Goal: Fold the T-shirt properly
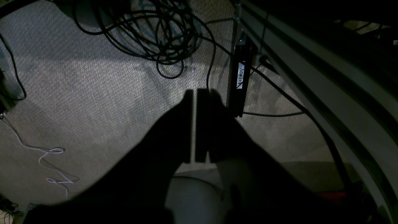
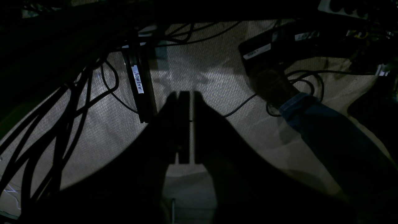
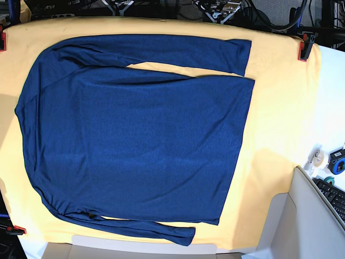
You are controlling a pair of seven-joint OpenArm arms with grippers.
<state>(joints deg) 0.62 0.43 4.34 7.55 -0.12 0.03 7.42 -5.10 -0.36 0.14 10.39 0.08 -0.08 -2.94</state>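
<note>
The T-shirt (image 3: 140, 129) is a dark navy long-sleeved shirt lying flat on the yellow table cloth (image 3: 280, 118). Its hem points right, one sleeve (image 3: 161, 51) runs along the far side and the other sleeve (image 3: 145, 229) along the near side. Parts of both arms show at the top edge of the base view. In the left wrist view, my left gripper (image 1: 195, 93) hangs shut over carpeted floor, holding nothing. My right gripper (image 2: 186, 93) is also shut and empty above the floor, away from the shirt.
Red clamps (image 3: 305, 46) pin the cloth at the table corners. A keyboard (image 3: 334, 199) and tape rolls (image 3: 337, 161) sit at the right. Below, coiled cables (image 1: 161, 34), a black labelled box (image 1: 241, 77) and a person's jeans leg (image 2: 326, 130) are on the carpet.
</note>
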